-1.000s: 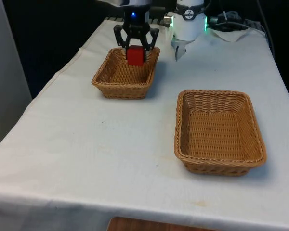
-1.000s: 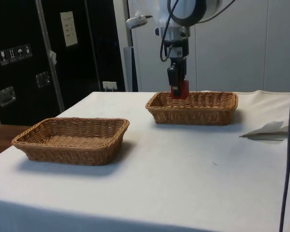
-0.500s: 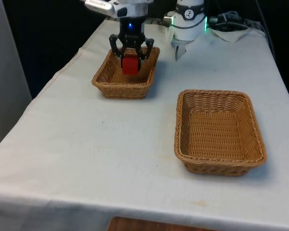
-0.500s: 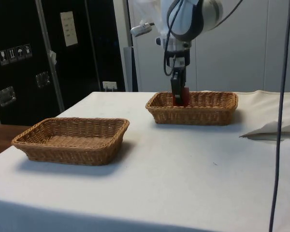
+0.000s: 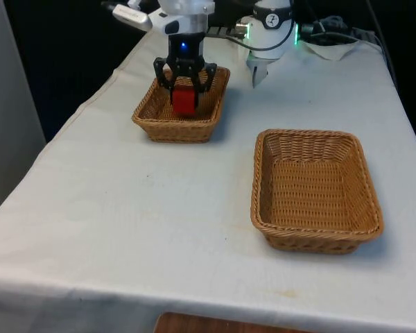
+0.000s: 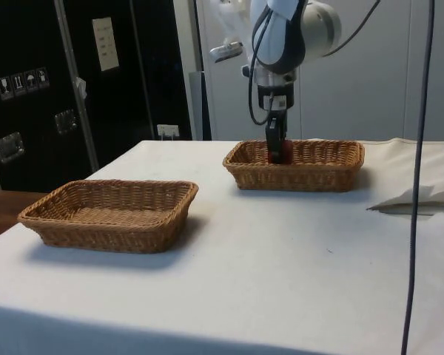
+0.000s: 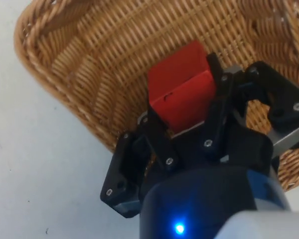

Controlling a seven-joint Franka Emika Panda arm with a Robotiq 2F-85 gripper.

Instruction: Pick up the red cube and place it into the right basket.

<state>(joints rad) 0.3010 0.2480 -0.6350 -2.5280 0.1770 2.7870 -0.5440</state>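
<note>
gripper (image 5: 184, 89) clamped on the red cube (image 5: 184, 101) | cube held low inside the far basket (image 5: 156, 118) — at the front view's left | 2nd basket (image 5: 317, 239) holds nothing | pick done, release left

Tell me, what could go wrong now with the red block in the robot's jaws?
The red cube is held by the gripper low inside the far basket. Released from a tilt, it could tumble toward the basket's wall. The jaws might also bump the wicker rim when lifting away. The near basket holds nothing, so check this is the intended one.
</note>
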